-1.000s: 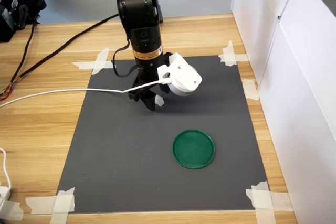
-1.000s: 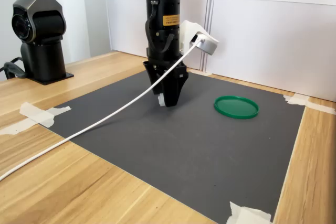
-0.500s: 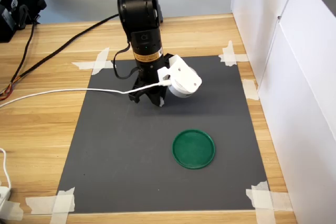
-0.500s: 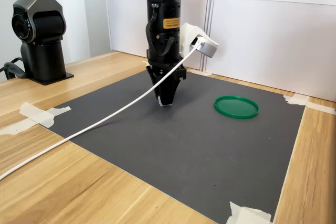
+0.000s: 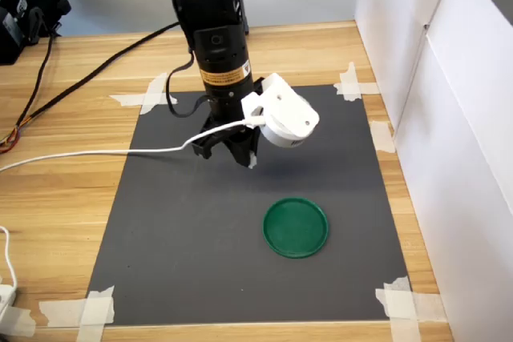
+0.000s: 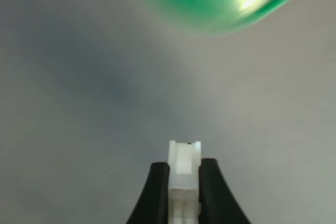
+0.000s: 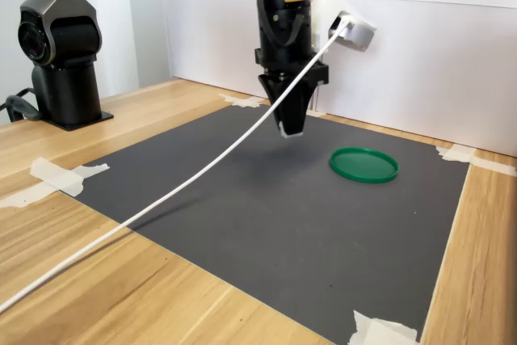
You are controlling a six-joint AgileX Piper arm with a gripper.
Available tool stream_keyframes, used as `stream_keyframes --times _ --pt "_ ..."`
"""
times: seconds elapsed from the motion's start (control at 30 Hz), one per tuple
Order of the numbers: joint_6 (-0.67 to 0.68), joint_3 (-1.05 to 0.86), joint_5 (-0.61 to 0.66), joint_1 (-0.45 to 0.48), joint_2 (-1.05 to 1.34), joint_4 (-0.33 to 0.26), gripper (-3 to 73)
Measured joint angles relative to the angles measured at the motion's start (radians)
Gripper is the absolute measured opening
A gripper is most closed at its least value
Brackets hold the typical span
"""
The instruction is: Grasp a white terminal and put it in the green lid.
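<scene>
Above the mat's (image 5: 184, 222) middle, the gripper (image 6: 184, 182) pinched the white terminal (image 6: 184, 163), the green lid (image 5: 296, 227) lying ahead toward the first exterior view's near right corner.

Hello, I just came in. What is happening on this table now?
A single robot arm holds a small white terminal between its fingers. The gripper hangs above the dark mat, clear of its surface. The green lid lies flat on the mat with nothing in it, nearer the first exterior view's bottom than the gripper, which is not yet over it. The terminal is not yet placed; carrying it over the lid and releasing it looks like the next step.
</scene>
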State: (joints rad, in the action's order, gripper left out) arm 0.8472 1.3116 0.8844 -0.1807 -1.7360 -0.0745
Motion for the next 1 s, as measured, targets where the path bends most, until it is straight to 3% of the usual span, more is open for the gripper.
stream_keyframes --times 0.13,0.33,0.67,1.0 --pt "-0.001 0.136 0.016 -0.018 -0.030 -0.041 8.3" --pt "-0.016 0.263 0.031 -0.080 -0.127 -0.035 8.3" --pt "-0.036 0.284 0.041 -0.120 -0.252 -0.020 8.3" --pt "-0.124 0.286 0.035 -0.120 -0.322 0.031 8.3"
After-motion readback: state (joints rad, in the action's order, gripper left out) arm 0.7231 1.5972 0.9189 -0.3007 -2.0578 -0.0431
